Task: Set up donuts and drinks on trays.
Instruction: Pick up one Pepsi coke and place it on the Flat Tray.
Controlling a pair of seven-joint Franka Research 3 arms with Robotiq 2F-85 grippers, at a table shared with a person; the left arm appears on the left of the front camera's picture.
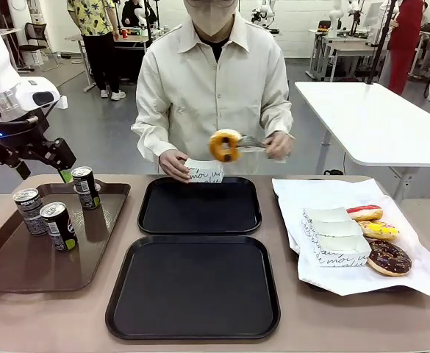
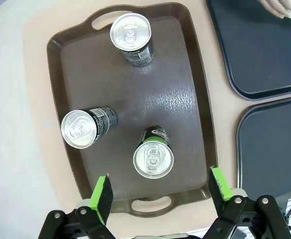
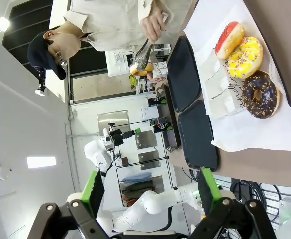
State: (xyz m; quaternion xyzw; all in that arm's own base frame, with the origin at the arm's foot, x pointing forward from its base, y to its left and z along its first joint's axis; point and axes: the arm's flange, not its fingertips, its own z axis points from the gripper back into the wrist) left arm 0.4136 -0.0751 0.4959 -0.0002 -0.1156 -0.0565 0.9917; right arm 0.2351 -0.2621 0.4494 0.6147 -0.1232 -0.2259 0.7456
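Hovering over brown tray (image 2: 180, 104) with left claw (image 2: 159, 188), spread wide, empty. Below: three upright drink cans (image 2: 152, 158). Right claw (image 3: 150, 191) likewise wide, empty. Probably rigid, smooth, tippy; best gripped mid-body across label.

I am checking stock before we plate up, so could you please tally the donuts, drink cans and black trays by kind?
Donuts: 4, one in the tongs, three on the white paper
Drink cans: 3
Black trays: 2
Total: 9
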